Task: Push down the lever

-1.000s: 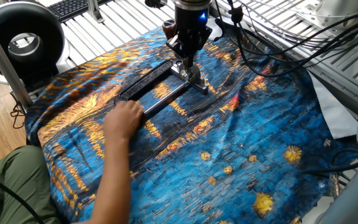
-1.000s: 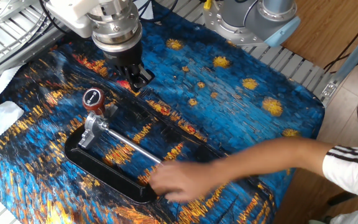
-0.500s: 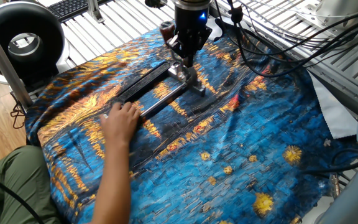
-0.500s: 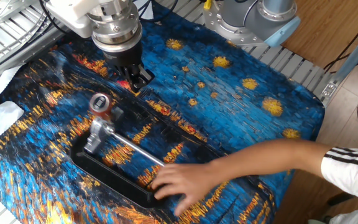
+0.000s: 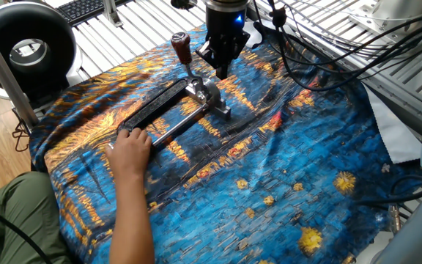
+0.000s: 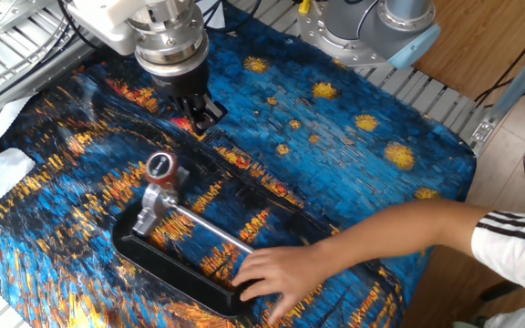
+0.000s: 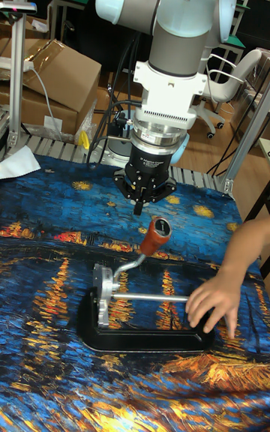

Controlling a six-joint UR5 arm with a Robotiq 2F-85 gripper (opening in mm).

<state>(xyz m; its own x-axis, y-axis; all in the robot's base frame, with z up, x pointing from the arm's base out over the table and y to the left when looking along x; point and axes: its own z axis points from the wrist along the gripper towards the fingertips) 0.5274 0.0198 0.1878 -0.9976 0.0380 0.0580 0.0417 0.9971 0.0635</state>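
The lever (image 5: 184, 55) is a slim silver arm with a red-brown knob (image 7: 156, 234), tilted upward from the silver clamp head (image 7: 102, 291). Seen from above, the knob (image 6: 160, 167) sits just in front of my gripper (image 6: 204, 113). My gripper (image 7: 139, 207) hangs shut, with nothing between its fingers, a little above and beside the knob without touching it. In one fixed view my gripper (image 5: 221, 70) is right of the knob. A person's hand (image 5: 130, 149) rests on the far end of the black clamp frame (image 5: 152, 107).
A blue and orange painted cloth (image 5: 269, 176) covers the table. The person's arm (image 6: 399, 232) reaches across the near side. A black round device (image 5: 25, 48) stands at one corner, cables (image 5: 321, 44) trail behind the arm, and a cardboard box (image 7: 52, 72) sits behind.
The person's hand has slid the whole clamp along the cloth, so the knob has come out from beside the gripper. My gripper has stayed where it was, still shut.
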